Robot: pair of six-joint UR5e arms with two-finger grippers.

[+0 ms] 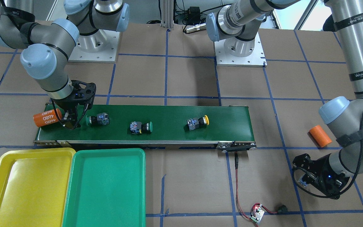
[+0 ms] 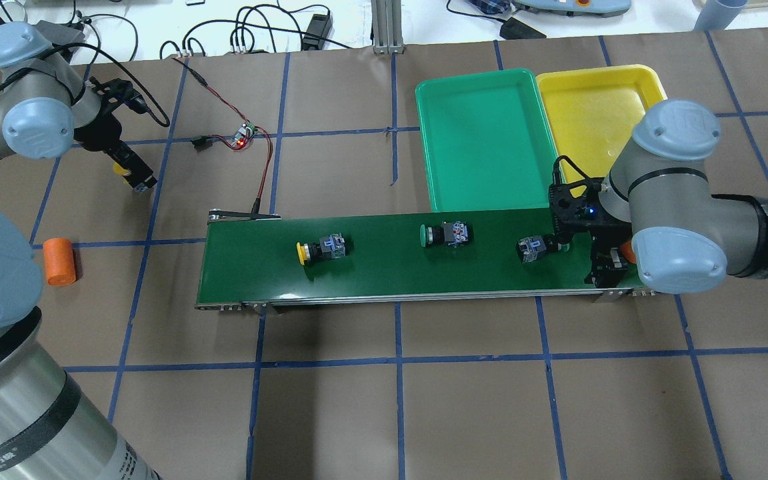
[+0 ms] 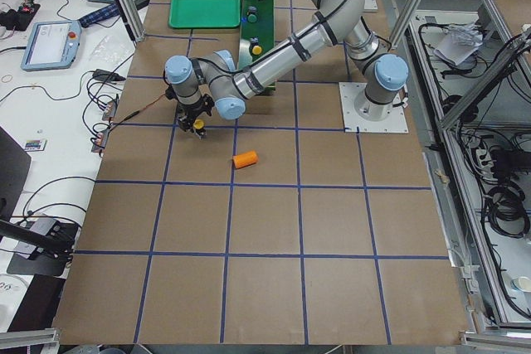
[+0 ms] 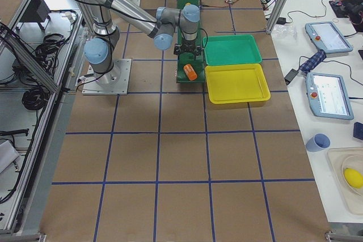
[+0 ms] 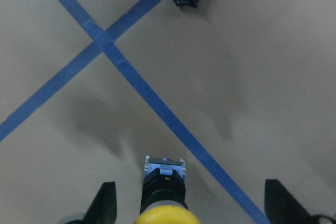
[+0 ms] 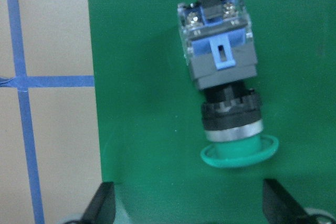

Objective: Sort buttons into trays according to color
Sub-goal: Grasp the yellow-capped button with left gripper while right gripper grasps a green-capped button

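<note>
Three buttons lie on the belt: a green one (image 1: 98, 119) (image 2: 536, 247), a green one (image 1: 141, 127) (image 2: 446, 234) and a yellow one (image 1: 197, 122) (image 2: 321, 248). My right gripper (image 1: 69, 121) (image 6: 189, 187) is open over the belt's end, and the nearest green button (image 6: 226, 103) lies just ahead of its fingers. My left gripper (image 2: 132, 175) (image 5: 190, 187) is open, far off over the brown table. The second yellow button (image 5: 164, 192) lies between its spread fingers, touching neither. The green tray (image 1: 106, 189) (image 2: 484, 140) and the yellow tray (image 1: 27, 186) (image 2: 597, 113) stand side by side beyond the belt.
The dark-green conveyor belt (image 1: 169, 135) (image 2: 391, 273) runs across the table. An orange cylinder (image 1: 47, 117) lies at its end beside my right gripper. Another orange cylinder (image 1: 320, 135) (image 2: 59, 261) lies near my left arm. A small circuit board (image 2: 245, 133) with red wire is beyond the belt.
</note>
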